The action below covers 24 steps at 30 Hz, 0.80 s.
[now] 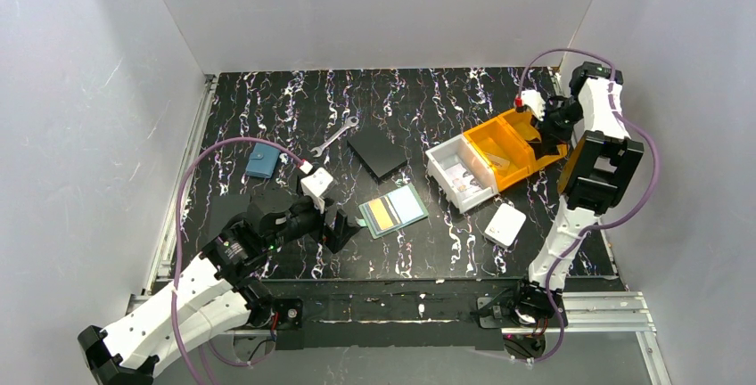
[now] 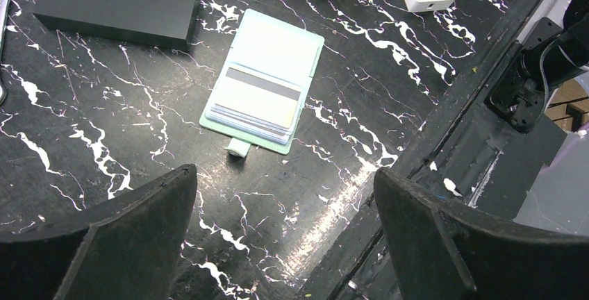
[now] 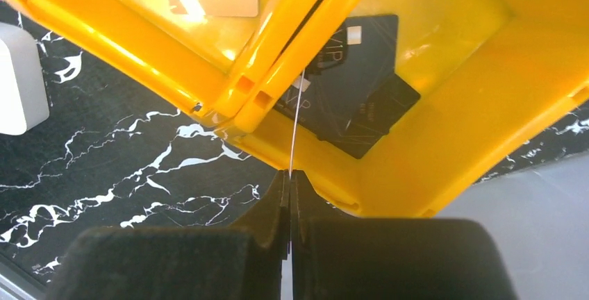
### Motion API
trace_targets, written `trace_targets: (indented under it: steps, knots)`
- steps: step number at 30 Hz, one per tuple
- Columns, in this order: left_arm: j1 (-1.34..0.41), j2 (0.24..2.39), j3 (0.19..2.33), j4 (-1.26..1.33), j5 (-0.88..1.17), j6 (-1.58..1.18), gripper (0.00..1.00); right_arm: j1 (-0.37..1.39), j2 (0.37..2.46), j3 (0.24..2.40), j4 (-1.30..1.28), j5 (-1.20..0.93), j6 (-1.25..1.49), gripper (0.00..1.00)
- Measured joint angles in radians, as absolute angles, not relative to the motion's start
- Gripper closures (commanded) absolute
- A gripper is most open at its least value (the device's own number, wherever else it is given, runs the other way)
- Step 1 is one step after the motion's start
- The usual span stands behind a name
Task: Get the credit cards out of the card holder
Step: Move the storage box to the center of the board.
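Right gripper (image 3: 289, 175) is pinched shut on a thin card (image 3: 297, 119), edge-on over the yellow bin (image 3: 430, 140), likely to drop it. Left gripper (image 2: 283, 175) jaws wide, empty, poised for the next pick. Card holder (image 2: 264, 81) lies open at 12 o'clock, credit cards (image 2: 253, 105) stacked inside.

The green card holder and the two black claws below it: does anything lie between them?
Nothing. In the left wrist view, only bare black marbled table separates the open left gripper from the card holder.
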State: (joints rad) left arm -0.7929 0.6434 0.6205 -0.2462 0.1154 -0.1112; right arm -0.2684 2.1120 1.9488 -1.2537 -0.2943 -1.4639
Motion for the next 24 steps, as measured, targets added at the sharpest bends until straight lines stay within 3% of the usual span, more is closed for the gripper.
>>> trace_targets:
  steps: [8,18,24]
  knots:
    - [-0.793,0.648,0.615,-0.240,0.116,-0.111,0.02,-0.298,2.119,1.920,-1.322,-0.347,-1.576,0.99]
    - [-0.793,0.653,0.615,-0.239,0.117,-0.111,0.02,-0.299,2.026,1.712,-1.366,-0.385,-1.612,0.99]
    - [-0.793,0.660,0.615,-0.239,0.120,-0.111,0.02,-0.304,1.988,1.734,-1.370,-0.400,-1.554,0.99]
